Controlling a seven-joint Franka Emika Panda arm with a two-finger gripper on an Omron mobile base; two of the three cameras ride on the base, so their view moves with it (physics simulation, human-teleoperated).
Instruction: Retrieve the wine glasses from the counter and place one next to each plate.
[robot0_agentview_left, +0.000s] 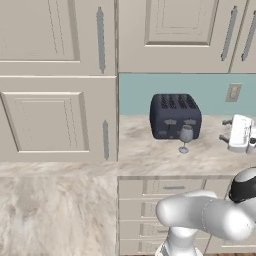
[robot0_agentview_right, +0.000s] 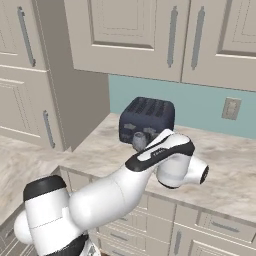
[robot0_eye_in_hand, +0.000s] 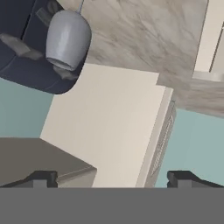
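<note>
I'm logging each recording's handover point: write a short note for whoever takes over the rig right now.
Gripper: open, empty, up in the air, not yet at a glass.
Wine glass: one in sight, upright on the counter, right in front of the dark toaster. The second glass and the plates are out of sight from here.
Done: nothing placed as far as can be seen.
Left: grasp this glass, carry it to a plate, then find and place the other.
</note>
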